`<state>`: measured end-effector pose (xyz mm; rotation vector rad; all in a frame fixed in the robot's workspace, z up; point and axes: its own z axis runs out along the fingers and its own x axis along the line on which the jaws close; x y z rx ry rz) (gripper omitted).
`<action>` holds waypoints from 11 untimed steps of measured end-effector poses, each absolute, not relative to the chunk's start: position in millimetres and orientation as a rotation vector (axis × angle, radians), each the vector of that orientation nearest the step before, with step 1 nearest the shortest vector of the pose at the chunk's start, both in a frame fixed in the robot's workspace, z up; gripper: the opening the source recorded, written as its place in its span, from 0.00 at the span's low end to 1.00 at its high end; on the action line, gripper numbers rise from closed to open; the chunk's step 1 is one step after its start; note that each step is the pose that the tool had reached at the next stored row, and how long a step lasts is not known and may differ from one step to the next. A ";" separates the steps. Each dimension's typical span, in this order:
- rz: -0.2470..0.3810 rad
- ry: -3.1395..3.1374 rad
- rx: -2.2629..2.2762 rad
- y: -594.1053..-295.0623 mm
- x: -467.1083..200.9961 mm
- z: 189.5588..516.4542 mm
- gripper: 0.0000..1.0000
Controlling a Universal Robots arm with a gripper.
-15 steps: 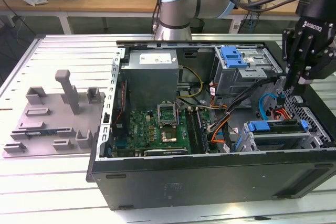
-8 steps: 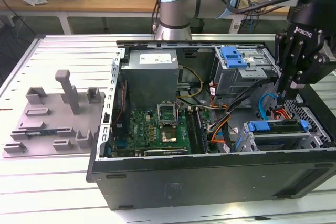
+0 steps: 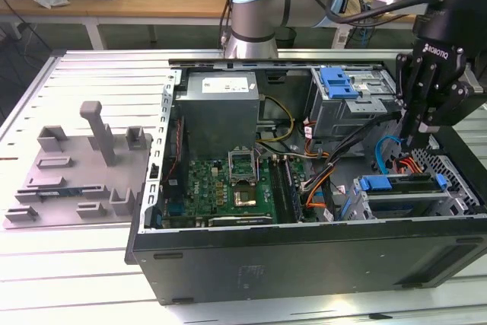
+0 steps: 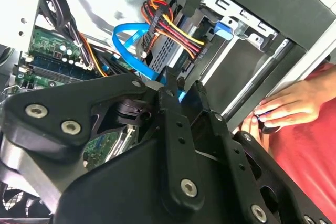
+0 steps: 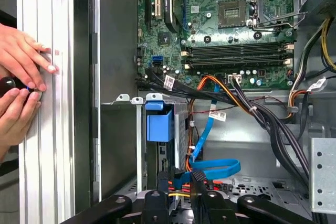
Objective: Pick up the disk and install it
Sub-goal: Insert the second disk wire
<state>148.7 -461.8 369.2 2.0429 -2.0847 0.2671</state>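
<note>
The black two-fingered tool [image 3: 412, 139] hangs inside the open black computer case [image 3: 304, 253], over the drive-bay end nearest the exterior view's right. Its fingers [image 4: 176, 124] are drawn close together, but still part open, with a glint of blue just beyond their tips in the second wrist view; I cannot tell whether they pinch anything. The disk, a flat silver drive in a bright blue plastic carrier frame [image 3: 380, 185], sits already slotted into the metal bay at the case's front corner, its blue handle [image 5: 159, 125] facing up toward the tool in the first wrist view. A blue flat data cable [image 5: 218, 170] and a bundle of red, yellow and orange power wires [image 4: 173, 24] run right beside the bay. The green motherboard [image 3: 228, 184] lies in the middle of the case. A grey plastic fixture [image 3: 80, 173] rests on the slatted metal table [image 3: 76, 264], right beside the case. A person's hands [image 5: 18, 85] rest on the table edge beside the case.
</note>
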 end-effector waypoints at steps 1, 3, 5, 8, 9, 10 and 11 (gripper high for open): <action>0.267 -2.085 2.043 -461.8 148.1 368.9 0.31; 0.267 -2.085 2.043 -461.8 147.4 368.6 0.31; 0.267 -2.084 2.043 -461.8 147.4 368.6 0.31; 0.267 -2.085 2.043 -461.9 147.3 368.4 0.31; 0.267 -2.085 2.043 -462.2 147.3 368.4 0.31; 0.267 -2.085 2.043 -462.9 147.3 368.4 0.31; 0.267 -2.085 2.043 -463.5 147.3 368.4 0.31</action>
